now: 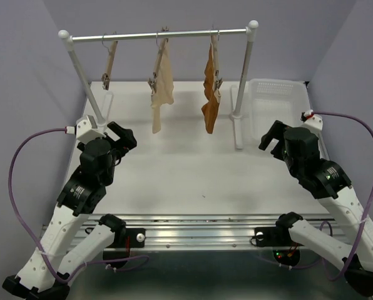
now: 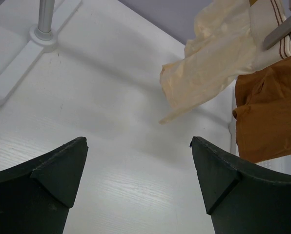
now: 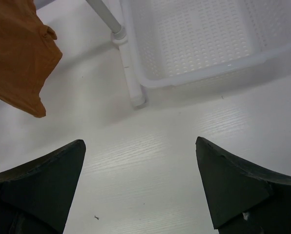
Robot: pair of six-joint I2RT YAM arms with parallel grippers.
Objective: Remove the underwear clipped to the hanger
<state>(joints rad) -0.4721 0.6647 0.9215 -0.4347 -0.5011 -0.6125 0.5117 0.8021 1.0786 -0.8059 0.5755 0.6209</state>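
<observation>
The rust orange-brown underwear hangs clipped to a light wooden hanger on the right part of the rail. It also shows in the left wrist view and the right wrist view. My left gripper is open and empty, well above the table, left of the garments. My right gripper is open and empty, well above the table, right of the underwear and near the rack's right foot.
A beige-cream garment hangs on the middle hanger; it also shows in the left wrist view. A bare wooden hanger hangs at the left. A white basket sits at the back right. The rack's feet rest on the table.
</observation>
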